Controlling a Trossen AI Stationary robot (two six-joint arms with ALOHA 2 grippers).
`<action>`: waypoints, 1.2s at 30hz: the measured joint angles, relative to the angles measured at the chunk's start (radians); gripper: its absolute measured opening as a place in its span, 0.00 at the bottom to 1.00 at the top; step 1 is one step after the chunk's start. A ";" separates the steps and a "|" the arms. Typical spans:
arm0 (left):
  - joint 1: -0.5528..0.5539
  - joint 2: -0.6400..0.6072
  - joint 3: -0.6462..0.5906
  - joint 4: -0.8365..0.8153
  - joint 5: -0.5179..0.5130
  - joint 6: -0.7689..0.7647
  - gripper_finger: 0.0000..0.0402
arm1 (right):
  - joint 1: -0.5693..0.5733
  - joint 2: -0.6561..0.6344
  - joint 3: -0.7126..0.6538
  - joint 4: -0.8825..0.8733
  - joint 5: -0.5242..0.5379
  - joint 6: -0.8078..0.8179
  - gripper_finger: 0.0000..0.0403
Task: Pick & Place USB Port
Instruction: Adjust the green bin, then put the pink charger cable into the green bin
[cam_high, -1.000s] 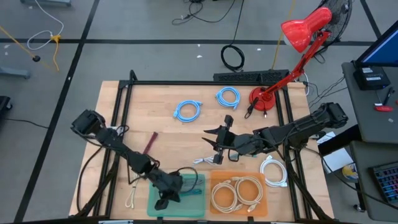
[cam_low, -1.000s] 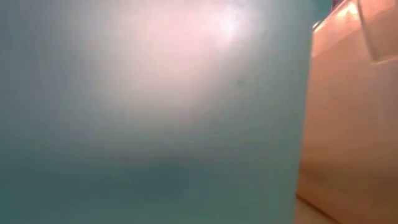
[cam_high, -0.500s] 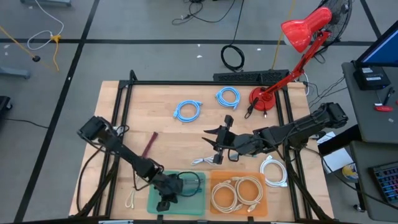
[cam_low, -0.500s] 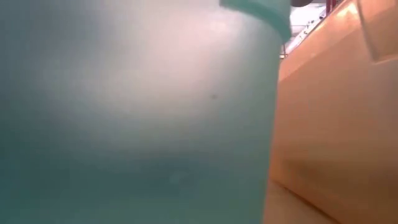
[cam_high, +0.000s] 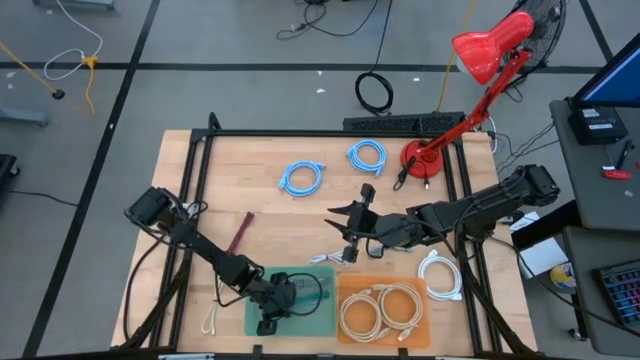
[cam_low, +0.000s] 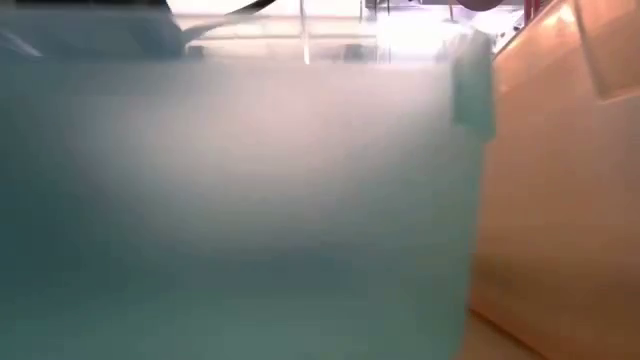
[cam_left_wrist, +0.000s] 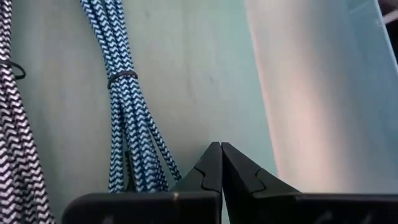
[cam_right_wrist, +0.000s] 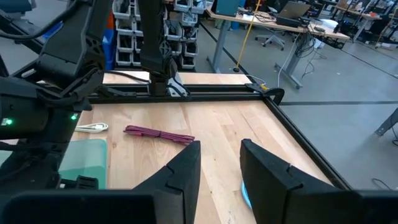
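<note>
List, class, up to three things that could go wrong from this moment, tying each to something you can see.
1. The left gripper sits shut inside the green tray, beside the braided cable; lifting out might snag the cable.
2. The tray could slide under a push from that arm and bump the adjacent orange tray.
3. The right gripper is open above a white cable, which a careless descent might pin.

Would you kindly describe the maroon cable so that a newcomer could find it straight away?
On the wooden table, look left of centre, above the teal tray. The maroon cable lies there as a straight dark-red bundle, whereas its neighbours are coiled and blue or white.
</note>
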 joint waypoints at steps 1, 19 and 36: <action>0.001 0.000 0.000 0.000 -0.009 0.000 0.00 | 0.000 0.000 0.000 0.000 0.000 0.000 0.25; -0.002 -0.057 -0.002 -0.047 -0.182 0.019 0.00 | 0.000 0.000 0.000 0.000 -0.001 -0.003 0.25; -0.021 -0.221 0.003 -0.135 -0.396 0.043 0.00 | 0.000 0.000 0.000 -0.001 -0.001 -0.003 0.25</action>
